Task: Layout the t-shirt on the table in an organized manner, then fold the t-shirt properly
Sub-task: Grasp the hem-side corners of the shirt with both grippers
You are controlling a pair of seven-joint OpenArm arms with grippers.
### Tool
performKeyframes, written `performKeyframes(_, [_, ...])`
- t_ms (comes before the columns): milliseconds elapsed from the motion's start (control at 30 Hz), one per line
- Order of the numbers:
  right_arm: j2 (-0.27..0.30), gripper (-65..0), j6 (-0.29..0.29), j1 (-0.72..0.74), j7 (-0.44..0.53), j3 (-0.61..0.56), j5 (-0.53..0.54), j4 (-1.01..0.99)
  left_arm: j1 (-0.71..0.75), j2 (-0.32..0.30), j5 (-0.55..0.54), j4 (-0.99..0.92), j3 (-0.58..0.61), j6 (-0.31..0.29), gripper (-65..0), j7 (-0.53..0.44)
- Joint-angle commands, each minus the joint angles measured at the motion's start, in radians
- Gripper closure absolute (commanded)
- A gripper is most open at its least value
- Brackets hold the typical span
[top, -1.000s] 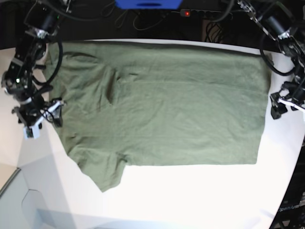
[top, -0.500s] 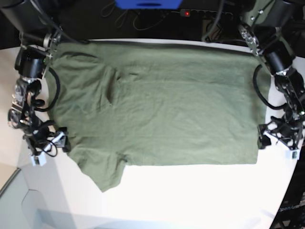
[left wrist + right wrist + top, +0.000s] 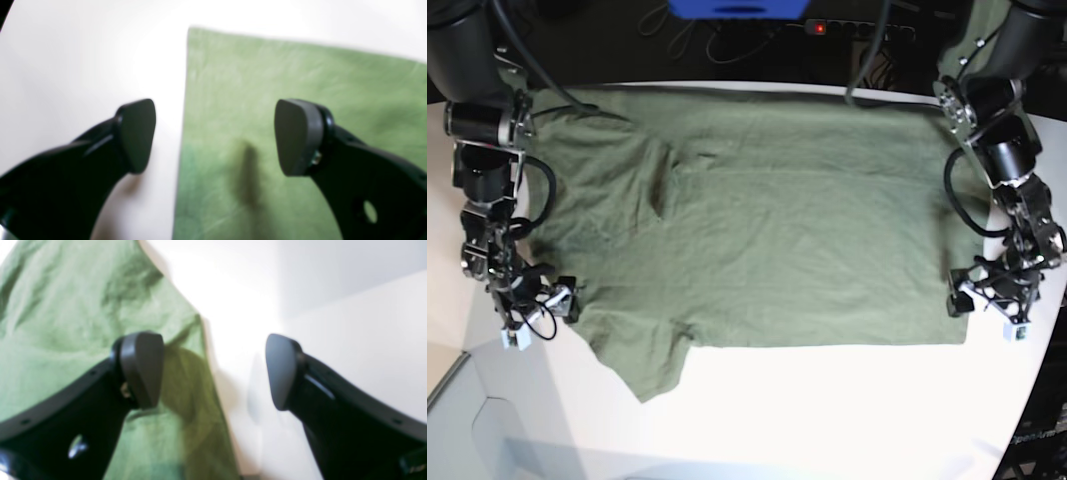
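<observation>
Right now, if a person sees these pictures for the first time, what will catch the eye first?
First, the olive t-shirt, spread nearly flat over the far half of the white table, one sleeve sticking out at its near corner. Next, the two black arms: the left gripper open at the hem corner, and the right gripper open at the sleeve edge, each straddling the cloth's border.

one t-shirt [image 3: 767,240], one table [image 3: 827,400], two pincers
</observation>
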Motion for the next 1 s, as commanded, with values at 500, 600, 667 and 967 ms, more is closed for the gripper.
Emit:
performKeyframes(500, [-0.031, -33.8, -0.001, -0.01, 0.022, 0.001, 0.009, 0.013, -0.159, -0.098, -0.005, -0.268, 0.003, -0.002, -53.9, -0.163])
performKeyframes(600, [-0.031, -23.5, -0.001, -0.032, 0.022, 0.001, 0.009, 0.013, -0.198, -0.11, -0.005, -0.351, 0.005, -0.002, -53.9, -0.212])
performKeyframes(667, [-0.031, -16.0, -0.001, -0.04, 0.022, 0.001, 0.009, 0.013, -0.205, -0.115, 0.016, -0.391, 0.005, -0.002, -53.9, -0.257])
performKeyframes(967, [-0.031, 0.0, -0.001, -0.044, 0.022, 0.001, 0.009, 0.013, -0.216, -0.087, 0.137, -0.527, 0.002, 0.004, -53.9, -0.41])
